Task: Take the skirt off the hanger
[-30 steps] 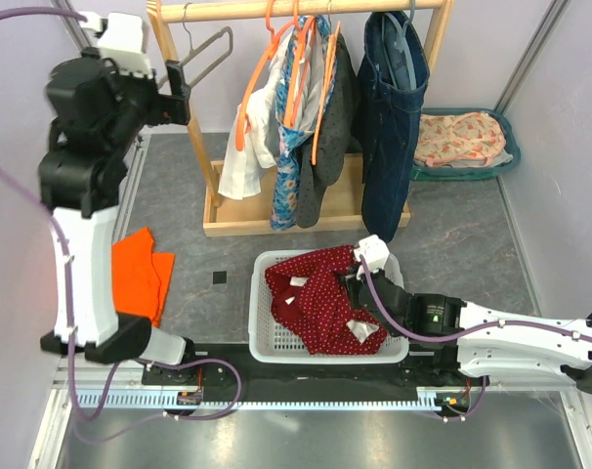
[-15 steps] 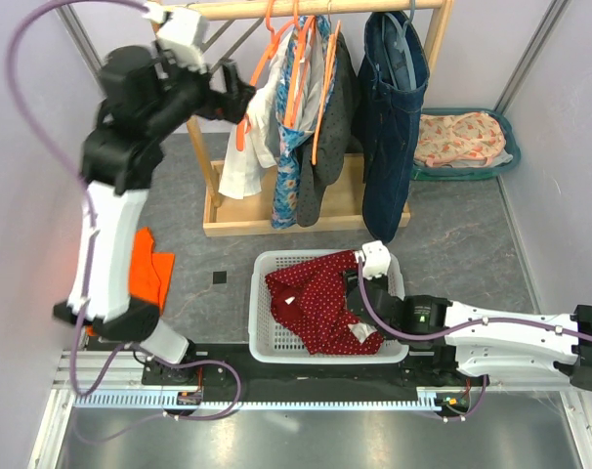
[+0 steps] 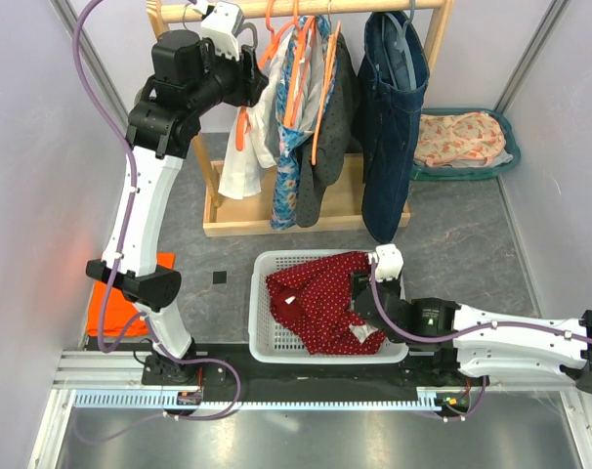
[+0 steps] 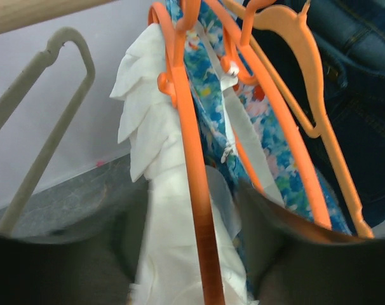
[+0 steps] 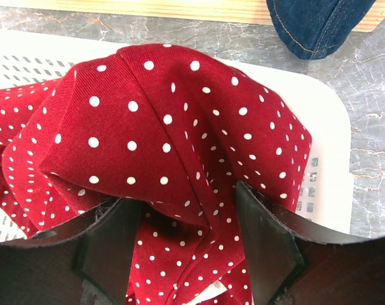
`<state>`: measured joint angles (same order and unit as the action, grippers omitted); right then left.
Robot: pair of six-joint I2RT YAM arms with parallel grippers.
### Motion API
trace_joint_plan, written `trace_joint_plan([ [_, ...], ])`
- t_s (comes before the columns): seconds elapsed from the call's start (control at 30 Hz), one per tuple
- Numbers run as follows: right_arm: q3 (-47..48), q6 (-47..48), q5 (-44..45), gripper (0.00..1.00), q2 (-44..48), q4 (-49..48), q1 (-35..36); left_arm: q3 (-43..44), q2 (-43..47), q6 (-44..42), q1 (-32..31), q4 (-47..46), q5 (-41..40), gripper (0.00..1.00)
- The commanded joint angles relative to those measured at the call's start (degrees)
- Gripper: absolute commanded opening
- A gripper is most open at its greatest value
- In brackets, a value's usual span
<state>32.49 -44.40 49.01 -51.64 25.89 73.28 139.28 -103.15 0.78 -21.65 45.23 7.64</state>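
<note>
In white basket: red dotted skirt, beneath right tool, spread apart. Left tool spread apart around orange hanger and white garment.

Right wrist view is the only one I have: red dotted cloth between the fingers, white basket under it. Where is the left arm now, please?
Observer: High up at the wooden rail. The left gripper is at the orange hanger that carries a white garment.
Operator: Does it grip that hanger?
Observer: No. In the left wrist view the hanger's arm passes between the open fingers, with a gap on each side.
Operator: What else hangs there?
Observer: A blue floral garment, a dark grey one, jeans at the right end, and an empty grey hanger at the left.
</note>
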Motion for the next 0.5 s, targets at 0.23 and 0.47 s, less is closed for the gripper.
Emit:
trace_joint_plan([
  [0.23, 8.6, 1.2, 4.7, 0.69, 3.7, 3.6, 0.2, -1.6, 0.6, -2.2, -0.2, -2.4, -1.8, 0.33],
  [0.47, 20.0, 6.0, 5.7, 0.81, 4.5, 6.7, 0.2, -0.9, 1.2, -3.0, -0.3, -2.5, -3.9, 0.02],
])
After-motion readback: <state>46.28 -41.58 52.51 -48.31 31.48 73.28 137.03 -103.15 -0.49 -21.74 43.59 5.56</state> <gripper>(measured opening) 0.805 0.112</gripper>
